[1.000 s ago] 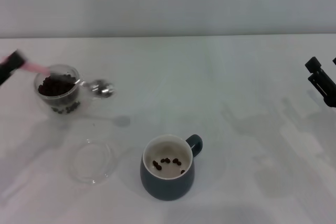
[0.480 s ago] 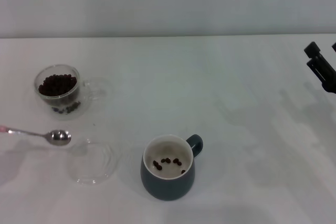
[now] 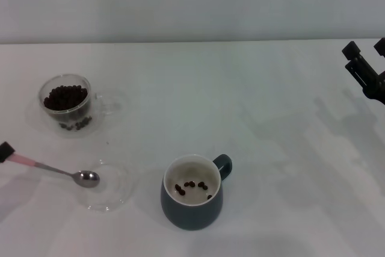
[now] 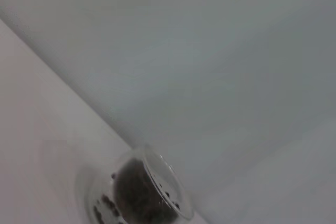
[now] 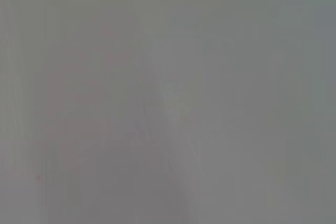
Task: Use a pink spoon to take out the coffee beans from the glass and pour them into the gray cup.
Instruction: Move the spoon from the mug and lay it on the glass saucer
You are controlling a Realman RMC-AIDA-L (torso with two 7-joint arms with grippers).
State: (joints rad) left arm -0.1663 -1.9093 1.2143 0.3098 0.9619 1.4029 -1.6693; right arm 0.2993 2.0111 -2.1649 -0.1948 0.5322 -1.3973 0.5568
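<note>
The glass holds a heap of coffee beans at the left of the table; it also shows in the left wrist view. My left gripper is at the left edge, shut on the pink spoon by its handle end. The spoon's silver bowl lies over the rim of a clear glass dish, and no beans show in it. The gray cup stands in front of the middle with a few beans inside. My right gripper hangs open at the far right edge, away from everything.
The shallow clear glass dish lies between the glass and the gray cup, front left. The white table stretches right of the cup to the right arm. A pale wall closes the back.
The spoon left the glass, swung forward and left, and now its bowl rests over the dish. The right gripper drifted slightly back and inward.
</note>
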